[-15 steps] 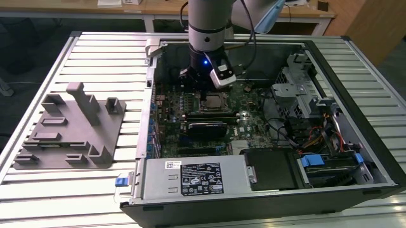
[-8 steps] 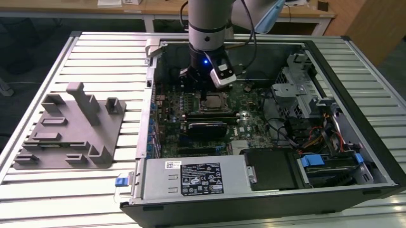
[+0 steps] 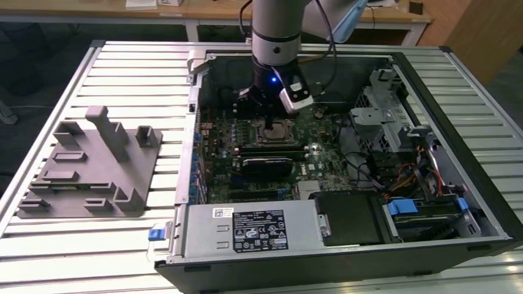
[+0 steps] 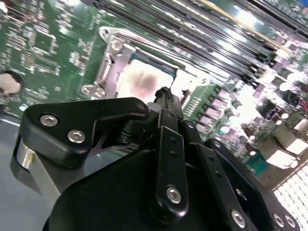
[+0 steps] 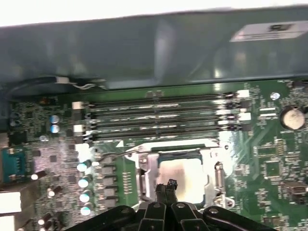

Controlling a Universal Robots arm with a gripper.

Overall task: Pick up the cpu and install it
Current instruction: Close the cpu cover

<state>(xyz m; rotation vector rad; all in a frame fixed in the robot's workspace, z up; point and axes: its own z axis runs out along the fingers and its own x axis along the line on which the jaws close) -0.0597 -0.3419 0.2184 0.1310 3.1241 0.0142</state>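
1. We see the arm reaching down into an open computer case point(image 3: 190, 153) that lies on a slatted metal table point(image 3: 106, 245).
2. The cpu point(image 5: 185, 175) sits flat inside the metal-framed socket point(image 5: 144, 173) on the green board point(image 3: 327, 165), its silver top facing up; it shows in both wrist views point(image 4: 142, 82) and in the exterior view point(image 3: 282, 130).
3. The gripper point(image 5: 167, 185) hangs right over the cpu's edge, its two fingers pressed together with nothing between them.
4. We cannot tell whether the tips touch the cpu.
5. The memory slots point(image 5: 159, 118) run just beside the socket.
6. A grey tray point(image 3: 90, 165) with upright posts rests on the table at the exterior view's left, well apart from the gripper.
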